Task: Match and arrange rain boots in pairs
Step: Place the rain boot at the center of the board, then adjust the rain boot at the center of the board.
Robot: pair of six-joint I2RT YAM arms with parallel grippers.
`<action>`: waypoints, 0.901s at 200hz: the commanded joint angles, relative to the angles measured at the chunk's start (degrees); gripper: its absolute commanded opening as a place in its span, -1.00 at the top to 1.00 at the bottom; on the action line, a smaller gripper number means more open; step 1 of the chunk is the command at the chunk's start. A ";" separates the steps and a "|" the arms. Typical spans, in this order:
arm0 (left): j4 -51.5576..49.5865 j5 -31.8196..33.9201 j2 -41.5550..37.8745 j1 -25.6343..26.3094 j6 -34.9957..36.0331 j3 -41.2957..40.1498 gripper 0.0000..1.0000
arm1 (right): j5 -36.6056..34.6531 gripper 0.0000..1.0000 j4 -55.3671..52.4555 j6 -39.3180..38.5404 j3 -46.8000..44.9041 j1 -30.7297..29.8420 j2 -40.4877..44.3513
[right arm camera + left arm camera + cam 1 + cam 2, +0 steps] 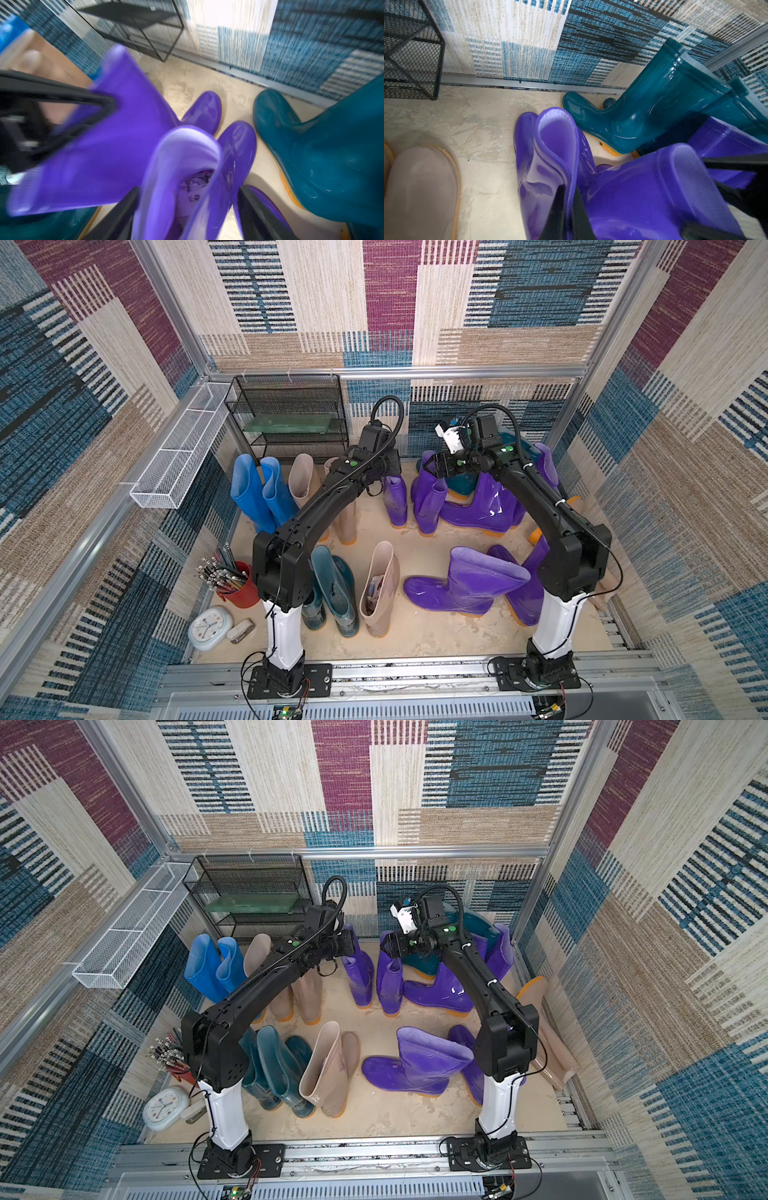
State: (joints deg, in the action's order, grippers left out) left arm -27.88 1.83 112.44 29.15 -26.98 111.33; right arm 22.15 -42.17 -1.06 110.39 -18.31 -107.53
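Observation:
Two tall purple rain boots stand side by side at the back middle. My left gripper (569, 209) is shut on the shaft rim of the left purple boot (397, 499), pinching its wall. My right gripper (187, 216) is open, one finger on each side of the top of the right purple boot (428, 504), which is blurred in the right wrist view. Elsewhere stand a blue pair (253, 493), beige boots (347, 510), a dark teal pair (332, 593) and a short purple boot (465, 580). A teal boot (643, 116) stands behind by the back wall.
A black mesh rack (291, 418) stands at the back left, with a white wire basket (183, 452) on the left wall. A red cup of pens (241, 585), a clock (210, 626) and a stapler (241, 630) sit front left. More purple boots crowd the right side (482, 506).

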 commanded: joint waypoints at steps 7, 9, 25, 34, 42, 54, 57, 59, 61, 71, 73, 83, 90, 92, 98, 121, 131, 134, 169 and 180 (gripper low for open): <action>1.60 -7.50 1.79 0.21 2.38 3.06 1.00 | -5.57 -0.59 3.32 4.29 -1.75 -1.01 5.63; 1.51 -7.92 2.01 0.25 2.37 3.29 1.00 | -6.10 -0.59 3.32 4.57 -2.00 -1.07 6.03; -0.56 -9.82 3.48 0.54 2.81 5.92 1.00 | -9.98 -0.62 3.30 6.27 -5.59 -1.77 10.55; -1.20 -11.33 3.95 0.59 3.04 6.63 1.00 | -11.90 -0.66 3.79 6.76 -8.87 -2.35 13.81; -1.37 -12.00 3.75 0.71 2.89 6.49 1.00 | -13.07 -0.68 4.09 6.25 -12.03 -3.09 16.83; -0.90 -12.02 3.19 0.72 2.94 5.39 1.00 | -14.86 -0.74 4.83 4.96 -17.04 -4.47 21.74; -0.98 -11.98 3.14 0.67 2.98 5.24 1.00 | -15.23 -0.76 5.00 4.71 -18.28 -4.86 23.07; -1.13 -11.81 3.13 0.65 3.05 5.15 1.00 | -15.48 -0.77 5.08 4.61 -19.11 -5.19 23.94; -1.26 -11.66 3.09 0.72 3.00 5.13 1.00 | -15.69 -0.78 5.17 4.52 -19.87 -5.39 24.78; -2.20 -11.10 2.99 0.60 3.44 5.19 0.63 | -16.71 -0.88 4.98 4.08 -23.28 -6.71 28.88; -2.47 -11.07 2.99 0.59 3.56 5.28 0.56 | -16.77 -0.90 4.86 4.01 -23.88 -6.98 29.79; -3.64 -10.60 2.66 0.51 4.21 5.44 0.40 | -16.18 -1.00 4.18 3.96 -26.66 -8.21 33.84; -4.07 -9.88 2.12 0.48 4.71 5.29 0.26 | -15.17 -0.97 3.36 4.03 -28.33 -9.32 36.39; -4.28 -9.71 1.91 0.48 4.87 5.28 0.21 | -14.96 -0.96 3.18 4.09 -28.81 -9.65 37.14; -4.81 -9.35 1.30 0.39 5.24 5.28 0.11 | -14.74 -0.95 2.18 4.53 -29.81 -10.92 38.97; -6.80 -9.01 -1.67 -0.14 7.44 5.14 -0.22 | -18.83 -0.93 -3.40 6.34 -32.37 -17.20 44.00; -8.01 -9.12 -3.22 -0.19 8.36 4.96 -0.29 | -19.90 -0.93 -5.28 6.89 -33.85 -19.18 45.15; -8.43 -9.24 -3.71 -0.15 8.49 4.95 -0.30 | -19.97 -0.93 -5.95 7.05 -34.21 -19.70 45.27; -7.44 -12.08 -13.48 -0.19 9.50 -3.91 -0.35 | -26.53 -0.92 -11.15 9.01 -37.85 -28.10 46.13; -6.22 -12.86 -17.27 -0.15 9.58 -8.01 -0.35 | -28.87 -0.94 -12.96 8.85 -38.55 -29.70 45.39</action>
State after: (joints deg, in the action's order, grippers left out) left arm -35.00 -8.27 101.14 29.02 -19.31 109.19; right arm 1.06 -50.17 6.15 72.79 -44.97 -61.76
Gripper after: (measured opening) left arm 0.674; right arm 0.964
